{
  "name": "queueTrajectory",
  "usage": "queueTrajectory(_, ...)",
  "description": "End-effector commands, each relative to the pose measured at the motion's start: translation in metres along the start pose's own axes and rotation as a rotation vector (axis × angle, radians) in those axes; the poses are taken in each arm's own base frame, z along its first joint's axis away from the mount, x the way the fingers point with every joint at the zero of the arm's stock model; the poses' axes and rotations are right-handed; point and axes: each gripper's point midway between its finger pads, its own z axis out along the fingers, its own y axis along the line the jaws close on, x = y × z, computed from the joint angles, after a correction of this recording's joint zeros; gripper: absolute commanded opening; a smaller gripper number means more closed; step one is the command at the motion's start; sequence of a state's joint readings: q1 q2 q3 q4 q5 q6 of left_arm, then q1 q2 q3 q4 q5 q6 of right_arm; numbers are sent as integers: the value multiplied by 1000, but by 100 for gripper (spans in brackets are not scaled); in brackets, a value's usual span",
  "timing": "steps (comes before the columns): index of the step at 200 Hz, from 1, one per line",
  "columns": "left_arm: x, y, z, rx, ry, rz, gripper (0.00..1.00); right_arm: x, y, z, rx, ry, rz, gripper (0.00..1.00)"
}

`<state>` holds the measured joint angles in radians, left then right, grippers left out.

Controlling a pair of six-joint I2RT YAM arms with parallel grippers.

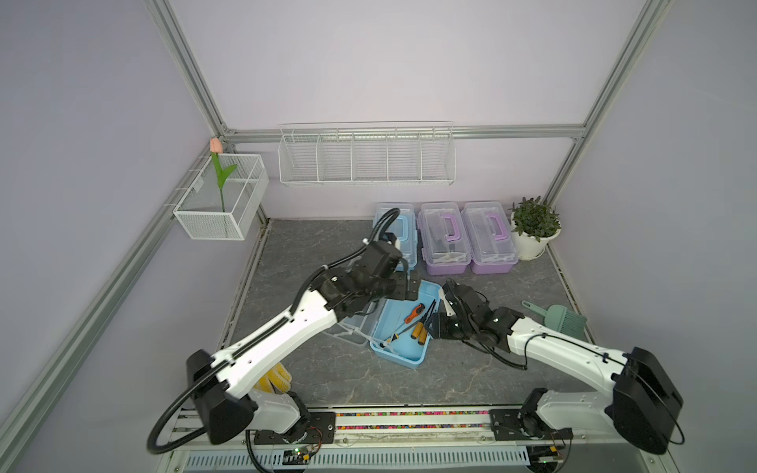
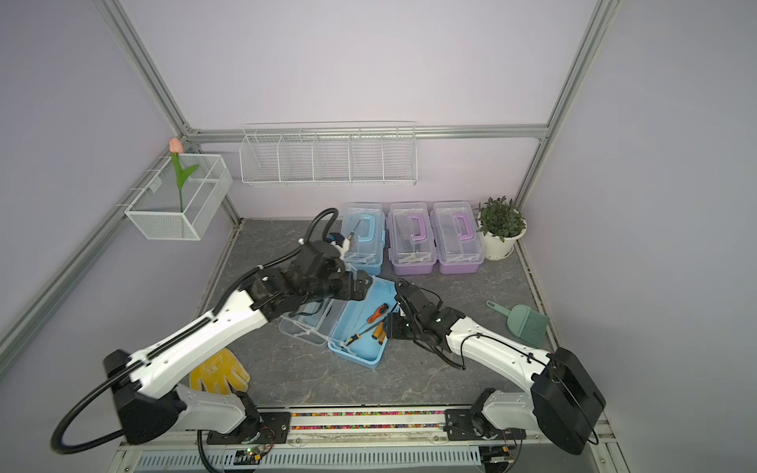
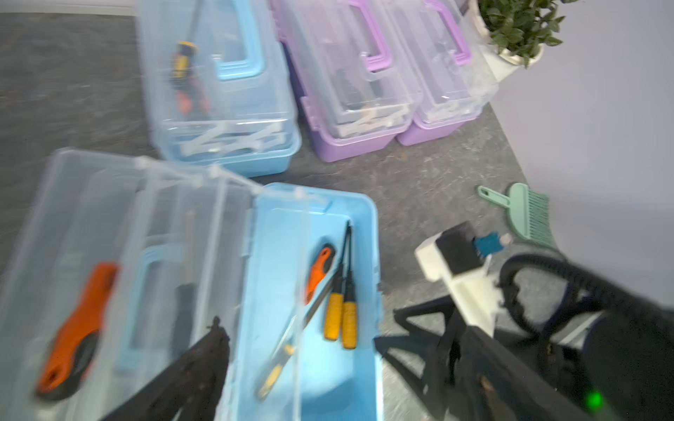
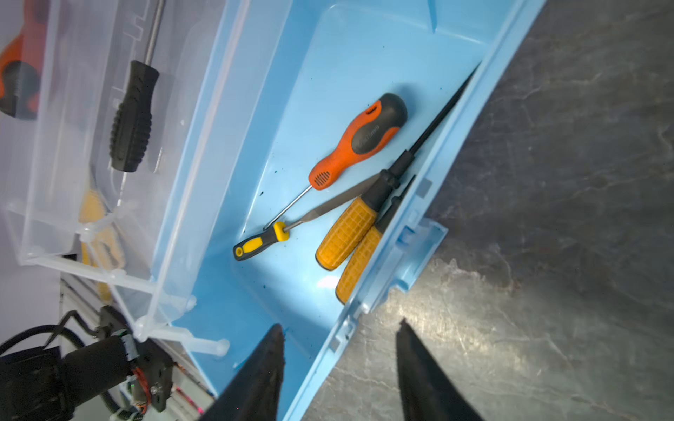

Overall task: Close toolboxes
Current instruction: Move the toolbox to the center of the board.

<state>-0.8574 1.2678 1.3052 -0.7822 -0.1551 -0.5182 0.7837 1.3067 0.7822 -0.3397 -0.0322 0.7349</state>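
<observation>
**A:** Take the open blue toolbox (image 1: pixel 395 356) in the middle of the tabletop (image 1: pixel 450 368) as the mark. What is left of it?

**B:** Well to its left and higher, a white wire basket (image 1: pixel 213 225) hangs on the frame with a tulip (image 1: pixel 216 145) standing in it. Nearer the robot, left of the box, a yellow glove (image 2: pixel 219 372) lies flat.

**A:** And the box itself?

**B:** Its clear lid (image 1: pixel 352 331) lies open on the left side, just beside the blue base. In the base are an orange-handled screwdriver (image 4: pixel 357 142), a small black-and-yellow tool (image 4: pixel 259 244) and two yellow-handled tools (image 4: pixel 344 237) lying against the right wall.

**A:** The left hand?

**B:** The left hand (image 2: pixel 364 286) hovers over the box's far end, fingers spread wide and holding nothing.

**A:** Behind the box?

**B:** Three toolboxes stand in a row at the back wall, lids down. They are a closed blue toolbox (image 2: pixel 363 237), then the first purple toolbox (image 1: pixel 444 239) and the second purple toolbox (image 1: pixel 489 237), side by side.

**A:** To the right?

**B:** The right hand (image 4: pixel 339 324) straddles the box's right wall. Its fingers are apart, one inside and one outside over the tabletop, and I see neither pressing the wall. Further right lies a green brush and dustpan (image 1: pixel 561 321). A potted plant (image 1: pixel 534 217) stands behind and right of the box, just beside the second purple toolbox.
</observation>
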Motion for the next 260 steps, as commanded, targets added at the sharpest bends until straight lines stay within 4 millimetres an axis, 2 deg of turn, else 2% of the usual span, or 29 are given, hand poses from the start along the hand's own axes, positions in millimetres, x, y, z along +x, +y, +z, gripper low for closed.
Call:
queueTrajectory(1, 52, 82, -16, -190, 73, -48, 99, -3, -7, 4, 76, 5, -25, 46)
queueTrajectory(31, 85, 131, -29, -198, 75, -231, 99, 11, -30, 13, 208, 98, -62, 46)
queueTrajectory(35, 88, 135, -29, -204, 74, -247, 99, 3, -24, 11, 204, 84, -66, 45)
queueTrajectory(46, 94, 143, -31, -216, 68, -277, 99, 2, -30, 9, 231, 92, -70, 44)
queueTrajectory(85, 94, 149, -35, -219, 61, -300, 99, 0, -57, 1, 306, 119, -74, 32)
queueTrajectory(106, 88, 148, -39, -217, 51, -293, 98, -4, -71, -1, 297, 118, -48, 29)
queueTrajectory(109, 87, 148, -39, -217, 50, -293, 98, 3, -80, 0, 310, 136, -42, 29)
queueTrajectory(114, 86, 148, -40, -216, 47, -291, 98, 3, -84, 0, 310, 137, -34, 28)
queueTrajectory(128, 87, 149, -37, -215, 52, -296, 98, 0, -90, -2, 285, 130, -13, 27)
queueTrajectory(159, 99, 155, -19, -217, 73, -349, 97, -10, -87, -4, 192, 112, 25, 27)
queueTrajectory(190, 95, 155, -18, -171, 40, -400, 93, -18, -73, -7, 28, 93, 50, 28)
queueTrajectory(200, 99, 155, -13, -153, 52, -420, 90, -19, -66, -12, -17, 95, 42, 34)
queueTrajectory(213, 109, 155, -6, -141, 74, -453, 87, -23, -60, -21, -52, 74, 38, 54)
queueTrajectory(221, 113, 152, -1, -112, 75, -474, 86, -26, -57, -28, -69, 55, 36, 60)
queueTrajectory(241, 122, 148, 11, -58, 78, -523, 79, -35, -51, -42, -118, 9, 41, 62)
queueTrajectory(260, 137, 149, 20, -48, 107, -560, 70, -41, -51, -44, -126, -3, 45, 61)
